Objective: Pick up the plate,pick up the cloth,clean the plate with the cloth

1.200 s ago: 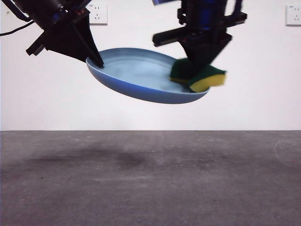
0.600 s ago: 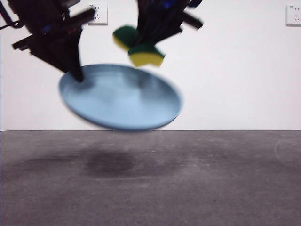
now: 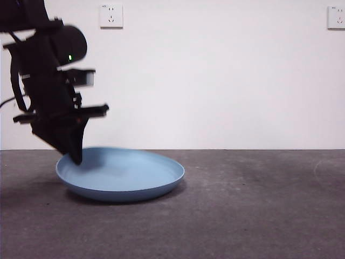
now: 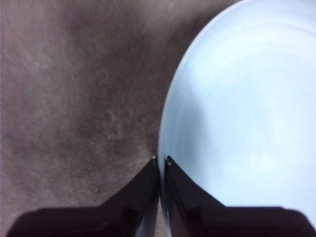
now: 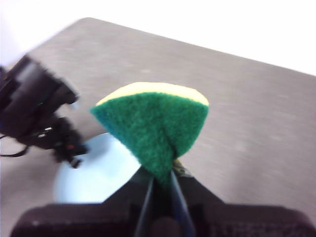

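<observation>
Grey tabletop carries the plate (image 3: 121, 175), whose rim my left gripper (image 4: 161, 161) pinches. My right gripper (image 5: 162, 185), high above, pinches the cloth (image 5: 153, 123) folded. Releasing the rim carelessly could, I judge, jolt the plate sideways.

A plain white wall (image 3: 226, 81) carrying two power sockets (image 3: 111, 15) rises behind the grey, mottled tabletop (image 3: 242, 210).
</observation>
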Tool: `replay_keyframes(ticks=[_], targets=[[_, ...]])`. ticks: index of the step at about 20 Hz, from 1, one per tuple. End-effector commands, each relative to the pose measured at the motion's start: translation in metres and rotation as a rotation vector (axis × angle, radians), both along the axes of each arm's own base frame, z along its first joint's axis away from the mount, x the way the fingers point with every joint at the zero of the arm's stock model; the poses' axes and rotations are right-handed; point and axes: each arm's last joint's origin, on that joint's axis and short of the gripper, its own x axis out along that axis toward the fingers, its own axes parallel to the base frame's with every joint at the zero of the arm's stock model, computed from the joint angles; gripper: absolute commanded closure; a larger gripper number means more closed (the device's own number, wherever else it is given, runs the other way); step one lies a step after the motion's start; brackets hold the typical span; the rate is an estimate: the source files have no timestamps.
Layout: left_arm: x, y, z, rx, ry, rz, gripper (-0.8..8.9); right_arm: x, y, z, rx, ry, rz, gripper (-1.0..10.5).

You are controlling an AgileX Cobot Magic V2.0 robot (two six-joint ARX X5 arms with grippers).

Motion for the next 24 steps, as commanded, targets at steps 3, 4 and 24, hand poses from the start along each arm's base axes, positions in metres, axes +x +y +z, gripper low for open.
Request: replay_keyframes(ticks=[3,4,24], targets=[[0.002,0.000,-0.015,0.034,0.045,-0.010,6.50,-0.005,-0.008,-0.005,-0.070,0.019,-0.080,9.6],[0.001,0.000,-0.015,0.036,0.050,-0.010,4.49,-0.003,-0.009,-0.007,-0.081,0.031,-0.086,9.6],[-0.058,-0.014,0.072,-0.149,-0.027,-0.098,2.79,0.111,0.014,-0.121,-0.200,0.480,-0.180,9.6]])
